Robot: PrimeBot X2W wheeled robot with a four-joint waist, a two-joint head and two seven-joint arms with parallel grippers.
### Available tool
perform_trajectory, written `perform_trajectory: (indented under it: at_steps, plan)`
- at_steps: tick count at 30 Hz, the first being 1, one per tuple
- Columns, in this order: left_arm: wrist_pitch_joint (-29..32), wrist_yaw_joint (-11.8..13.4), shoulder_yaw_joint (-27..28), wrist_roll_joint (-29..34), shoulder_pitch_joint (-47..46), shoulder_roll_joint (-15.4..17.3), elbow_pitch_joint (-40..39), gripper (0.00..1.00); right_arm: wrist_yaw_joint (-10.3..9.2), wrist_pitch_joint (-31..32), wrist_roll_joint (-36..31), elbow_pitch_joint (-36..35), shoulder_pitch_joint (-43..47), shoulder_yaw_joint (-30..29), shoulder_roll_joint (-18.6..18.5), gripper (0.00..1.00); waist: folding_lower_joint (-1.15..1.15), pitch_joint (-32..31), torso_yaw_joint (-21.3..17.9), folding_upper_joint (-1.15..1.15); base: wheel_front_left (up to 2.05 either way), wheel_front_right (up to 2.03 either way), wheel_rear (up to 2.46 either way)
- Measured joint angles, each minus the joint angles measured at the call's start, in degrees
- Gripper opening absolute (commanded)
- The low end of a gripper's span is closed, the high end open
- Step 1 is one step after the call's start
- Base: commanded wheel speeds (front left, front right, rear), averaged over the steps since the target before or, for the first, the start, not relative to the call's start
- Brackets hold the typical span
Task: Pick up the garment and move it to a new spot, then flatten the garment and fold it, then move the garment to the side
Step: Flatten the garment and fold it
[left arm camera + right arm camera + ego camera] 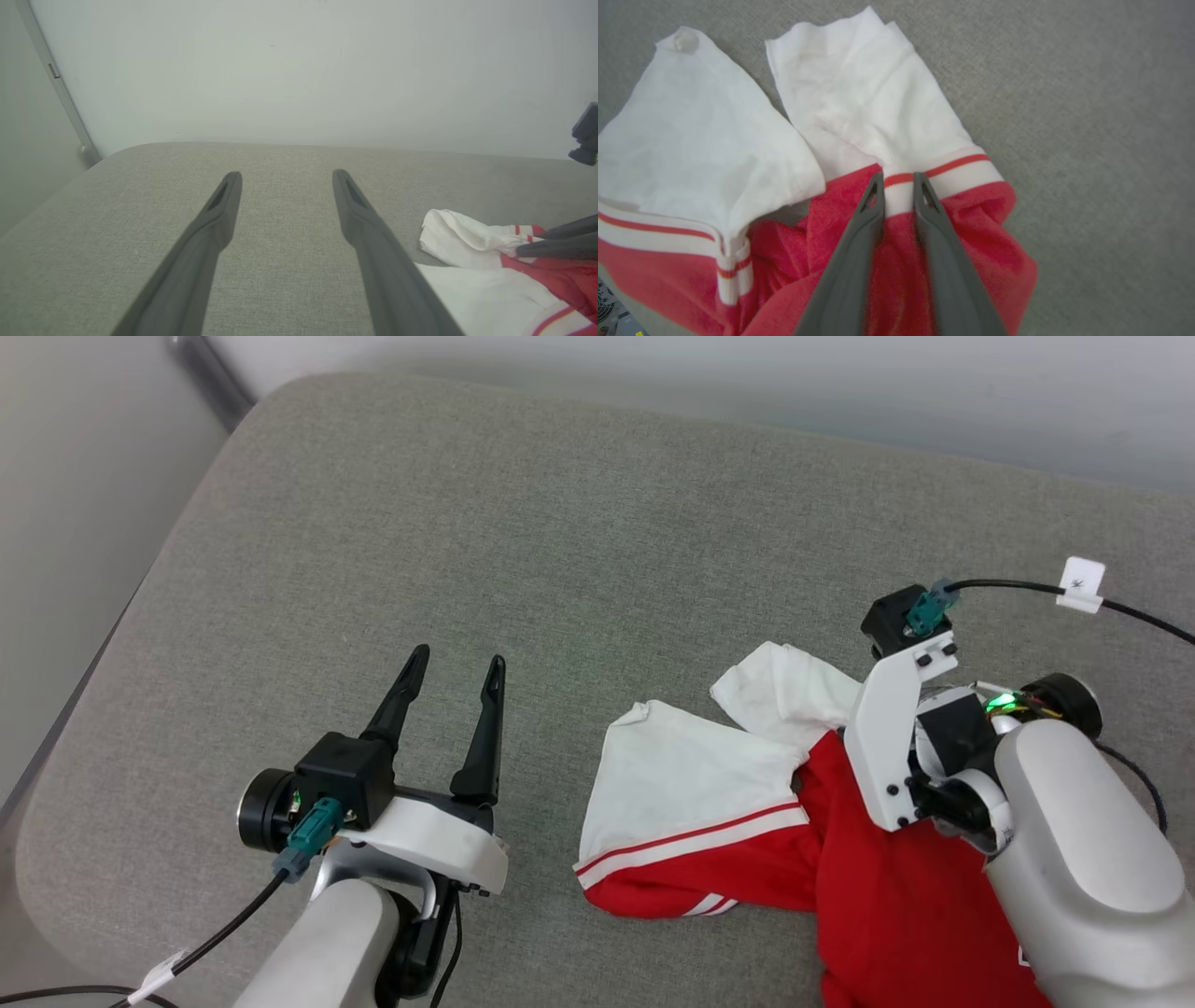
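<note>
- White tag [1081, 584] on the black cable [1008, 585] by the right arm: it carries one small dark mark, like a star or an asterisk; I cannot read it surely.
- Second white tag [161, 977] on the left arm's cable [229, 922]: no writing can be read.
- Garment [691, 784]: no letters can be read on the part that shows.

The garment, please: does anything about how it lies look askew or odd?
Yes. The garment lies crumpled on the grey cushion, not flat: its two white sleeves lie side by side, and the red body bunches around the right gripper.
</note>
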Motion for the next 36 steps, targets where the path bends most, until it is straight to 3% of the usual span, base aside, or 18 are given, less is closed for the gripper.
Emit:
perform_trajectory:
  at_steps: [10, 14, 22, 27, 28, 29, 36]
  plan:
    - [0.0, -1.0, 2.4, 2.1, 1.8, -0.8, 0.6, 1.0, 0.0, -7.6, -1.8, -3.3, -1.3, -7.2, -0.7, 0.0, 0.0, -2.2, -1.9, 0.0, 0.0, 0.0, 0.0]
    - [0.0, -1.1, 2.9, 2.5, 2.8, -0.8, 0.9, 1.0, 0.0, -10.2, -2.4, -6.9, 1.9, -16.2, 0.4, 0.0, 0.0, -3.7, -3.1, 0.0, 0.0, 0.0, 0.0]
    - [-0.1, -0.6, 3.3, 2.5, 6.0, -0.2, 1.4, 1.0, 0.0, -11.9, -2.0, -14.7, 19.2, -39.8, 7.7, 0.0, -0.01, -7.1, -6.1, 0.0, 0.0, 0.0, 0.0]
    - [0.6, -0.2, 3.4, 2.1, 7.5, 0.5, 1.3, 1.0, -0.01, -12.7, 1.2, -13.2, 30.0, -47.9, 8.5, 0.0, -0.01, -8.7, -7.8, 0.0, 0.0, 0.0, 0.0]
    - [0.7, 0.0, 3.4, 2.0, 7.8, 0.7, 1.2, 1.0, -0.01, -13.3, 2.4, -11.6, 31.6, -48.0, 8.6, 0.23, -0.01, -8.9, -8.0, 0.0, 0.0, 0.0, 0.0]
    - [0.9, 0.1, 3.5, 2.0, 8.0, 0.9, 1.1, 1.0, -0.01, -14.4, 3.4, -10.1, 32.9, -47.8, 8.8, 1.0, -0.01, -9.1, -8.3, 0.0, 0.0, 0.0, 0.0]
    - [2.0, 0.8, 3.9, 1.5, 9.2, 2.0, 0.3, 1.0, -0.01, -31.6, 3.3, -9.7, 33.2, -43.1, 8.8, 1.0, -0.01, -9.8, -9.6, 0.0, 0.0, 0.0, 0.0]
